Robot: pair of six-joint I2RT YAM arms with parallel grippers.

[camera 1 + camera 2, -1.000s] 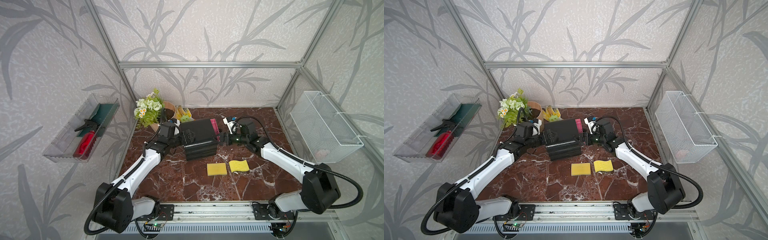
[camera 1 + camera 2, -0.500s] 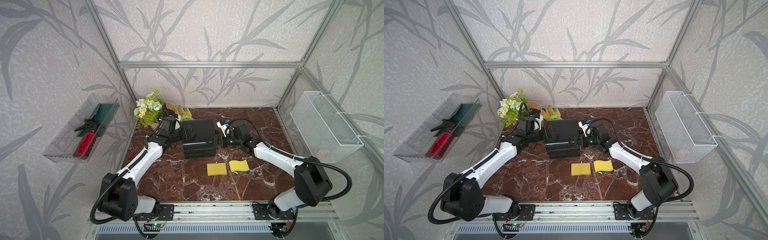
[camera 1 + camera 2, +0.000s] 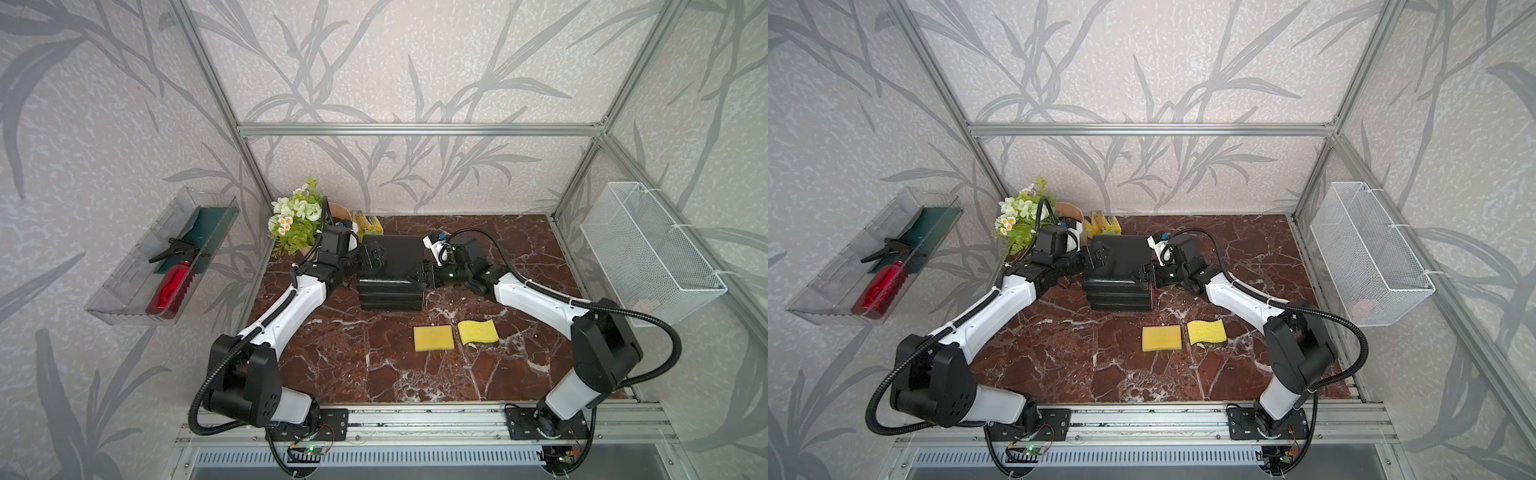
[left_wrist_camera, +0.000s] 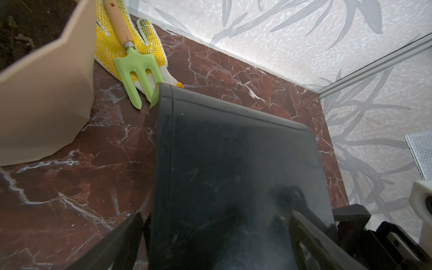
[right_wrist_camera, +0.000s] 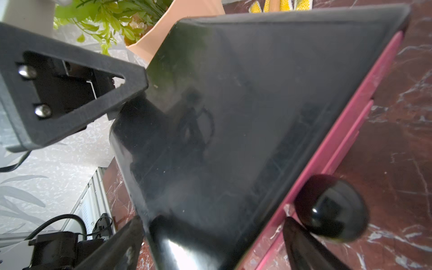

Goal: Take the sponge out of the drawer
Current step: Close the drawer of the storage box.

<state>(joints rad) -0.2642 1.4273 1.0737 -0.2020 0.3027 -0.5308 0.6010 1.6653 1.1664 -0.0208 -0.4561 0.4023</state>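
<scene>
Risk: push unevenly and drawer unit (image 3: 390,270) skids or twists on tabletop (image 3: 353,357), since nothing pins it. Left end effector (image 3: 372,259) spread wide at unit's left flank, right end effector (image 3: 424,277) spread wide at its right flank. Flat sponge (image 3: 433,338) and wavy sponge (image 3: 478,331) lie in front of unit, well clear of both. You see none inside.

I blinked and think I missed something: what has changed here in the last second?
The left gripper and right gripper reached farther in, jaws open throughout; nothing was grasped or released. The black drawer box between them turned square and slid slightly toward the robot's left. The flat sponge, the curved sponge and the flowers stayed put.
</scene>
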